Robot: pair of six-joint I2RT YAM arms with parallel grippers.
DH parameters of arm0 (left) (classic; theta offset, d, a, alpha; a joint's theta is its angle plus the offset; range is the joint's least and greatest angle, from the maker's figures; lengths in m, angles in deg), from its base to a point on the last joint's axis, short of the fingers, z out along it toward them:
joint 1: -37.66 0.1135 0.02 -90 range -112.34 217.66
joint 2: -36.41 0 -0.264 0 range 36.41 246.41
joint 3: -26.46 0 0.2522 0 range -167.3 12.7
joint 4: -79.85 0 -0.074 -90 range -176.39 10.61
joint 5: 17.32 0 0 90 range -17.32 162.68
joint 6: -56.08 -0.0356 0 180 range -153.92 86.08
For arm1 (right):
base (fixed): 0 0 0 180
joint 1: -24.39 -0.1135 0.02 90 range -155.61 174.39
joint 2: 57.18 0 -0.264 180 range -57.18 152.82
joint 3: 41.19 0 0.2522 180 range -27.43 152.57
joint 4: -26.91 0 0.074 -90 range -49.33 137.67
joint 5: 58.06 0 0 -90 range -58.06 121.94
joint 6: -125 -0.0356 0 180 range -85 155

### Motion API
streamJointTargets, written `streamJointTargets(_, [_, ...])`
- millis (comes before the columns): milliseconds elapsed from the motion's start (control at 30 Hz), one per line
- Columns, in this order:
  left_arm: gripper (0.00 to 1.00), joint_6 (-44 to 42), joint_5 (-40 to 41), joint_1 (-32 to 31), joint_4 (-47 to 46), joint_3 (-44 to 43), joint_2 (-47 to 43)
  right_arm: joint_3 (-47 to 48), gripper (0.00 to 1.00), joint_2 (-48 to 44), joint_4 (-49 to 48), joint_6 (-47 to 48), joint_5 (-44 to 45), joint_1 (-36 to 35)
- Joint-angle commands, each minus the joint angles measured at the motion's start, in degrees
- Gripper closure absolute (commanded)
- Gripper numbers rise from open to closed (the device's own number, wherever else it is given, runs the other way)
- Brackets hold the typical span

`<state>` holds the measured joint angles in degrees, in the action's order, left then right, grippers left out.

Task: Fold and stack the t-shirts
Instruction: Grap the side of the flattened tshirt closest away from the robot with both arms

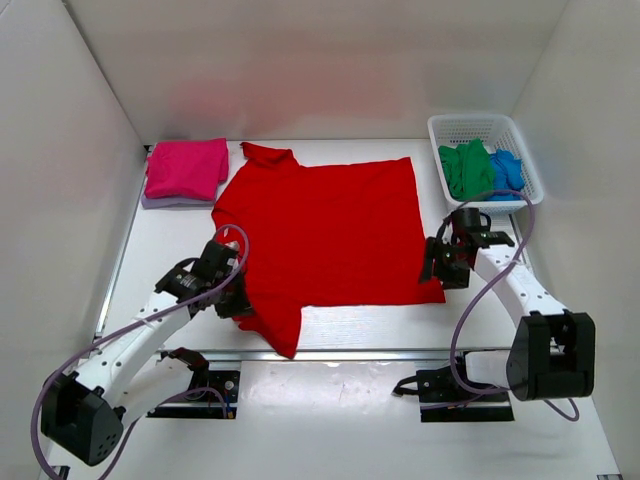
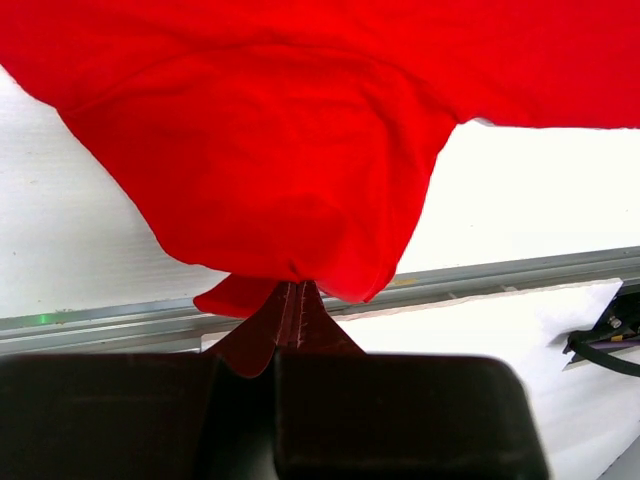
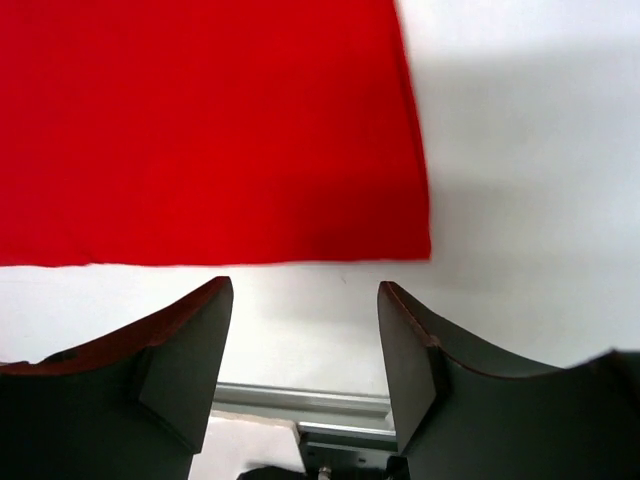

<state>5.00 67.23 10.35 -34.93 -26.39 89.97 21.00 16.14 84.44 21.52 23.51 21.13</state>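
Left gripper [image 2: 290,300]: the fingers are pressed together, pinching a fold of the red shirt [image 1: 320,235] at its near sleeve. The cloth bunches at the fingertips and spreads out ahead of them. A metal rail [image 2: 500,270] runs crosswise just beyond the fingertips, under the hanging sleeve.

Right gripper [image 3: 305,340]: the fingers stand wide apart and hold nothing. The shirt's hem lies ahead of both fingertips, and its corner is ahead of the right-hand finger. A strip of bare white table [image 1: 350,400] shows between hem and fingertips, so there is no contact.

Red shirt: it lies spread flat across the middle of the table. Its collar end is toward the left gripper's side and its hem toward the right gripper's side. One sleeve points to the far wall.

Pink shirt [image 1: 186,167]: it lies folded at the far left corner, well beyond the left fingers and apart from the red shirt. A pale layer shows beneath it; I cannot tell what it is.

Basket [image 1: 480,125]: it is white mesh and sits at the far right, beyond the right fingers. The green shirt [image 1: 466,168] and the blue shirt [image 1: 507,168] lie crumpled inside, side by side, the green one nearer the red shirt.
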Motion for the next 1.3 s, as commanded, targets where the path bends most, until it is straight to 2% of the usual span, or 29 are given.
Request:
streamJointTargets(0, [1.00, -1.29, -0.18, 0.94, 0.48, -0.11, -1.53, -3.33, 0.42, -3.79, 1.05, -6.29, 3.94, 0.19])
streamJointTargets(233, [1.00, -1.65, -1.14, 1.30, 0.39, -0.02, -1.88, -6.23, 0.37, -3.81, 2.03, -9.28, 8.25, 0.54])
streamJointTargets(500, [1.00, -2.27, -1.67, 2.35, -0.05, 0.51, -2.93, -9.66, 0.48, -0.11, -3.42, -8.24, 6.59, 4.40])
streamJointTargets(667, [1.00, -2.79, -2.45, 3.67, 0.22, 1.04, -4.08, -10.10, 0.50, 2.61, -5.97, -8.50, 8.25, 1.88])
streamJointTargets(867, [1.00, -3.06, -1.93, 5.33, 1.53, 0.95, -5.75, -10.02, 0.53, 3.76, -8.08, -7.80, 8.34, 3.00])
streamJointTargets(933, [1.00, -3.41, -2.11, 5.51, 1.97, 0.51, -6.19, -9.05, 0.59, 4.46, -8.44, -7.27, 8.25, 3.18])
streamJointTargets(1100, [1.00, -3.67, -2.02, 6.48, 2.94, 0.33, -7.41, -7.91, 0.61, 6.04, -10.11, -6.21, 9.83, 3.18])
streamJointTargets(1167, [1.00, -3.58, -2.11, 6.22, 3.38, -0.11, -7.50, -7.82, 0.69, 6.83, -10.10, -5.95, 9.84, 3.00])
streamJointTargets(1233, [1.00, -3.50, -1.76, 6.48, 4.00, -0.72, -8.12, -7.56, 0.97, 7.19, -10.02, -5.16, 9.22, 2.30])
streamJointTargets(1267, [1.00, -3.50, -1.75, 6.57, 4.95, -1.16, -8.64, -7.12, 1.00, 7.45, -9.06, -5.42, 8.78, 1.95])
